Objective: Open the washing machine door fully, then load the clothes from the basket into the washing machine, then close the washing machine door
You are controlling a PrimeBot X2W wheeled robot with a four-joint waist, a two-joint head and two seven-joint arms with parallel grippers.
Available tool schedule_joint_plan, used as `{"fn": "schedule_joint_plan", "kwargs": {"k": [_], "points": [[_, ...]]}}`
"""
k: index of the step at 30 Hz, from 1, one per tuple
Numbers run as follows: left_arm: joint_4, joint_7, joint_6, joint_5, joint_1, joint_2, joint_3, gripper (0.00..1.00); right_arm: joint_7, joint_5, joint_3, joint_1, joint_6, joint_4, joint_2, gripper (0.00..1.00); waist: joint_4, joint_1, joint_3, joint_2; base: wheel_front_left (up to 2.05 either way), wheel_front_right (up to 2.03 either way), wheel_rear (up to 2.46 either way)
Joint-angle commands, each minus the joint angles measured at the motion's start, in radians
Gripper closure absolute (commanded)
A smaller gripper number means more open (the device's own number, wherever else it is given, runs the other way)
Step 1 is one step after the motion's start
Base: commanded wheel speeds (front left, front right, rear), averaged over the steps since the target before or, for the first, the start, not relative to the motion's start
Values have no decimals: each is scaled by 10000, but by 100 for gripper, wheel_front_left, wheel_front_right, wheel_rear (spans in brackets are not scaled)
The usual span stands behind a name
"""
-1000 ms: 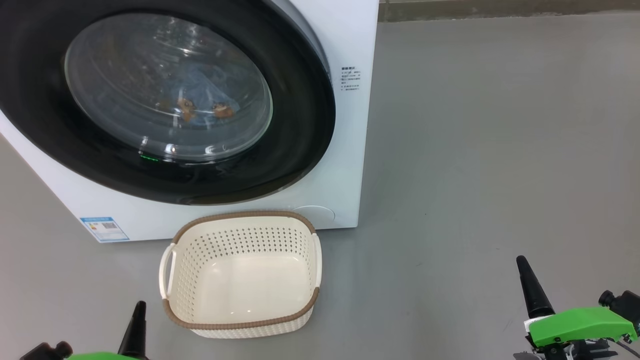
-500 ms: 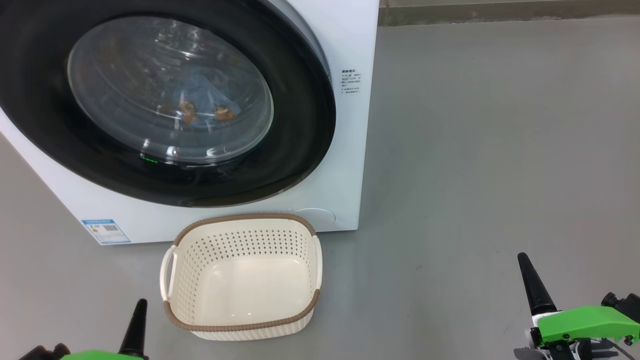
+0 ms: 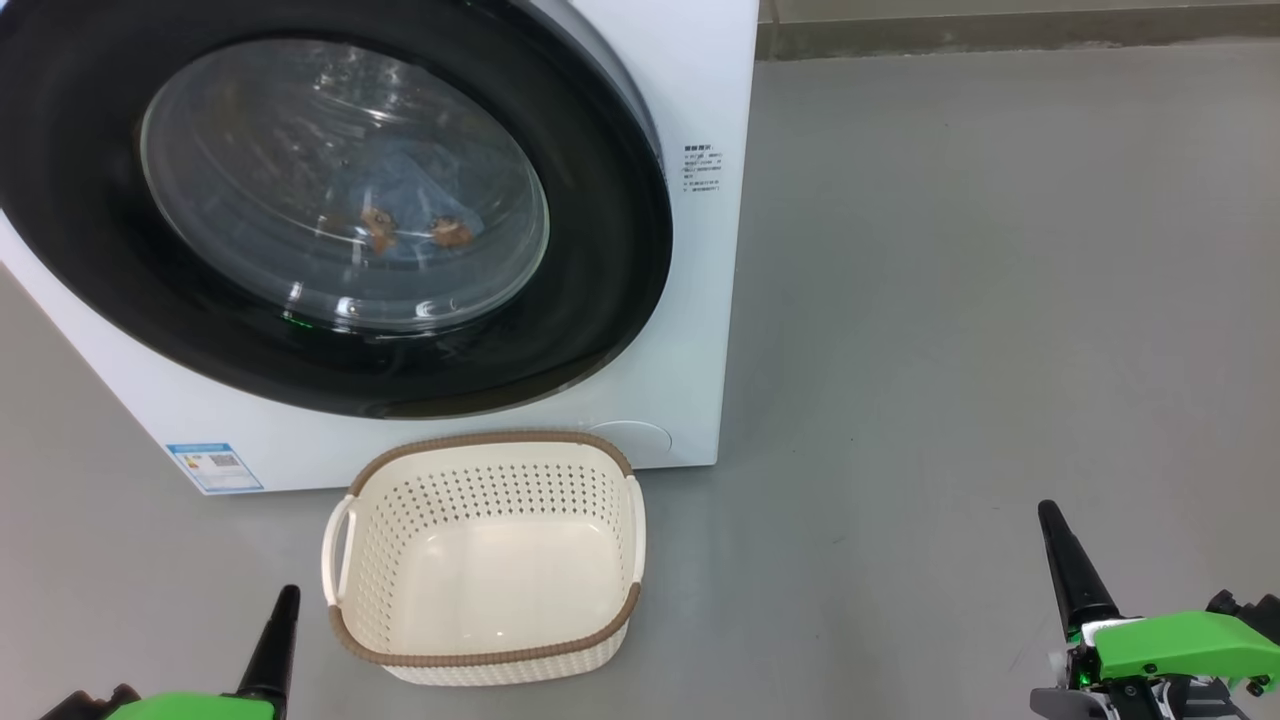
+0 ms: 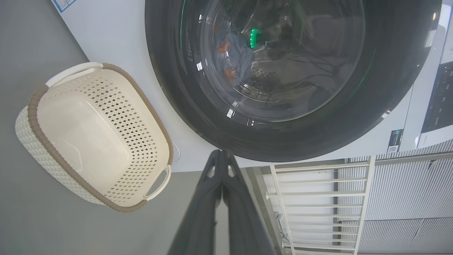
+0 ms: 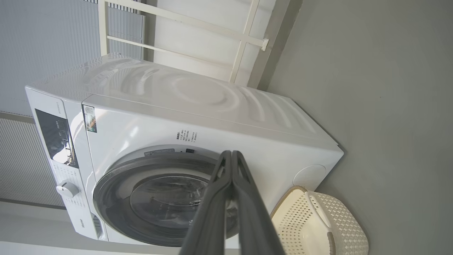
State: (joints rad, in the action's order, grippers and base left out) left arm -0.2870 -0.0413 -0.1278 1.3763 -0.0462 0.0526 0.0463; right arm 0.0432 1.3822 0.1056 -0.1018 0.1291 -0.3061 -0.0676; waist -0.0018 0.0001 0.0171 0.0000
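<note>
Left gripper [image 3: 286,602]: low at the near left edge of the head view, its two dark fingers pressed together to a single point and carrying nothing. It points ahead toward the machine front, just beside the basket's left handle but clear of it.

Washing machine [image 3: 690,300]: the washing machine door [image 3: 600,250] sits against the front panel. No gap shows along its black rim in the head view or the right wrist view, so it is judged closed. Whether the latch has caught cannot be told.

Clothes [image 3: 400,190]: blue fabric with orange prints, seen through the door glass, lying in the drum.

Basket [image 3: 495,438]: on the floor [image 3: 950,300] close before the machine's lower front, its long axis running across that front, with a bare bottom.

Right gripper [image 3: 1052,525]: low at the near right, fingers likewise pressed together and holding nothing — well apart from basket and door, with open floor between.

Finding: all three steps appear done. Should a confirming press on the door be wanted, the door lies ahead and above the jaws, and the left arm is the nearer — the right would have to cross in front of the basket.
</note>
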Motion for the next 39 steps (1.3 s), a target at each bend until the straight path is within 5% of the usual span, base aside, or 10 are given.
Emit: {"fn": "schedule_joint_plan", "kwargs": {"k": [1, 23, 39], "points": [[310, -101, -26, 332, -464, 134, 363, 100, 99, 321, -131, -86, 13, 346, -14, 100, 2, 0, -12, 0, 0, 0, 0], [421, -711, -29, 2331, -617, -9, 665, 100, 709, 2254, 94, -62, 16, 614, 173, 100, 18, 0, -140, 0, 0, 0, 0], [421, -715, -29, 2327, -617, -13, 670, 100, 706, 2257, 91, -62, 16, 614, 174, 100, 18, 0, -140, 0, 0, 0, 0]]}}
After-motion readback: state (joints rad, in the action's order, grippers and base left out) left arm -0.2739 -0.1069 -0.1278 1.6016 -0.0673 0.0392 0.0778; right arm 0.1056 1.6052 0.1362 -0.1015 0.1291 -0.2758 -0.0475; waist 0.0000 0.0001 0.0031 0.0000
